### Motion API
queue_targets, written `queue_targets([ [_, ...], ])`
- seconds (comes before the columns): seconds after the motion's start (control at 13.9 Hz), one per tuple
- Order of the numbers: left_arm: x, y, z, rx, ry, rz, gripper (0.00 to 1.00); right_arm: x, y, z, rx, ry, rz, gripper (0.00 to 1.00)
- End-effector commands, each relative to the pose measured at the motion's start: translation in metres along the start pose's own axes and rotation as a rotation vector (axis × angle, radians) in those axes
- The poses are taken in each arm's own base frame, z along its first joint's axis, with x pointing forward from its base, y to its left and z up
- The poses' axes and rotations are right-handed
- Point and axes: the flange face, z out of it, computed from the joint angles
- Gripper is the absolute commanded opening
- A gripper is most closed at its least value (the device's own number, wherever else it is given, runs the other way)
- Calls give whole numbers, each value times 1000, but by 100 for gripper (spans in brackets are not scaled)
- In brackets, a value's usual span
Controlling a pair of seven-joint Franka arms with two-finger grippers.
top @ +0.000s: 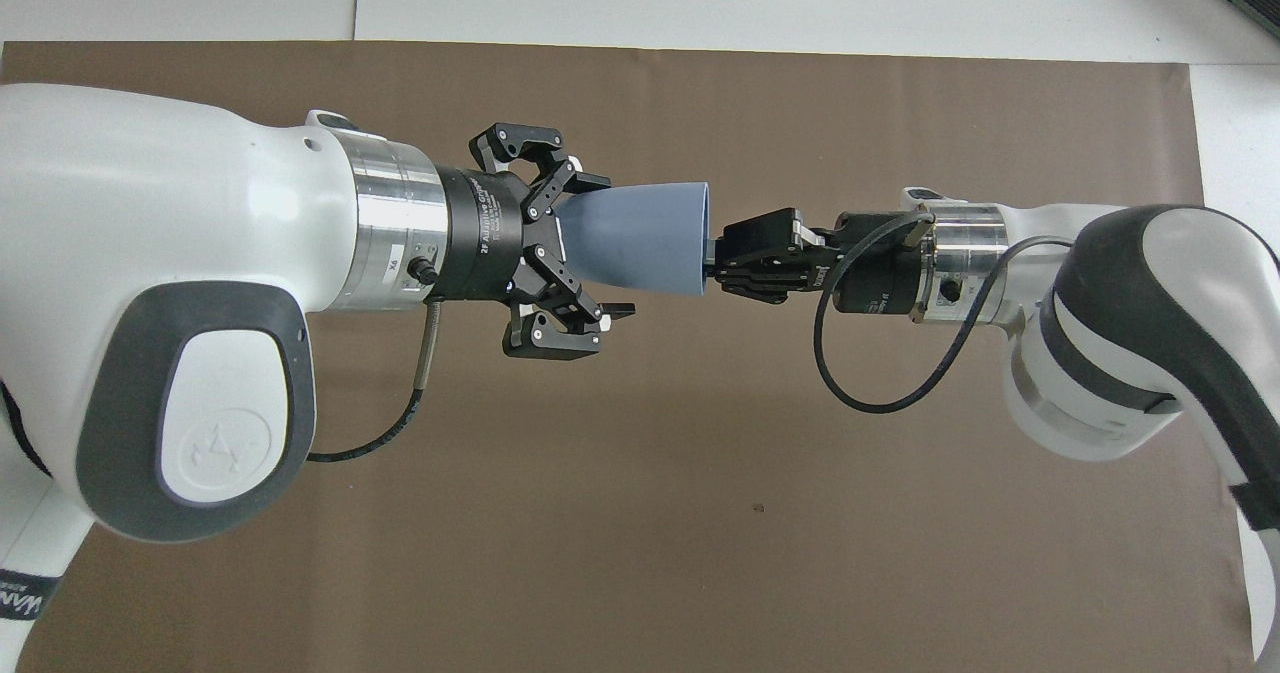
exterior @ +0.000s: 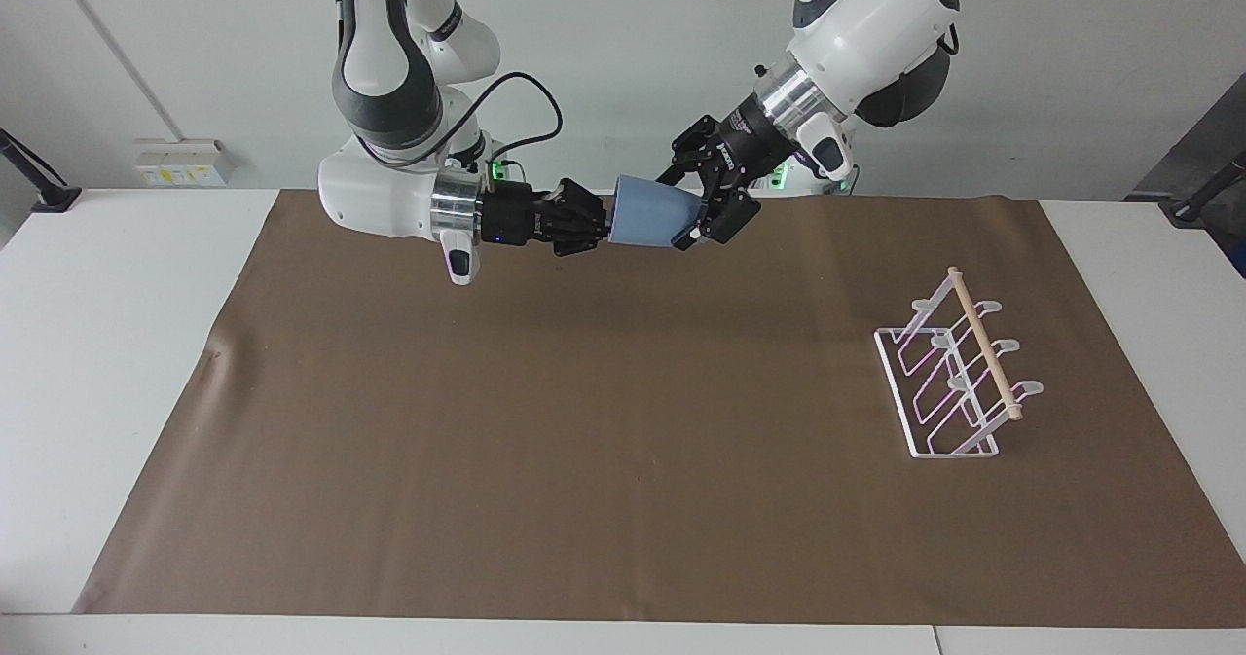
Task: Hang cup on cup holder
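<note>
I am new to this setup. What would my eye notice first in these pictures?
First, the light-blue cup, held sideways in the air between the two arms: the right gripper is shut on its rim, and the open left gripper surrounds its narrow base. Next, the white cup holder stands alone on the brown mat, toward the left arm's end.

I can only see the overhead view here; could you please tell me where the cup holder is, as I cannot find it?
Observer: The cup holder stands on the brown mat toward the left arm's end of the table, with nothing hung on it.
Operator: Thank you. Is the cup resting on the mat?
Observer: No, the cup is up in the air, clear of the mat, lying sideways.
Operator: Which way does the holder's top bar run?
Observer: Its wooden dowel runs from nearer the robots to farther from them.
</note>
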Motion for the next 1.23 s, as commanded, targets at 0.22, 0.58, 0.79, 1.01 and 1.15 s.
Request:
queue_targets([
  [0.22, 1, -2, 4, -30, 14, -41, 19, -4, -5, 0, 6, 24, 14, 0],
  [0.58, -2, -6, 6, -26, 22, -24, 0, -3, -5, 0, 1, 24, 43, 0],
  [0.79, -1, -6, 6, -23, 25, -26, 0, -4, -5, 1, 0, 20, 58, 0],
  [1.01, -1, -5, 6, -25, 24, -25, 0, -5, -5, 2, -2, 18, 70, 84],
  [1.15, -1, -6, 7, -22, 26, -25, 0, -5, -5, 2, -8, 17, 67, 100],
])
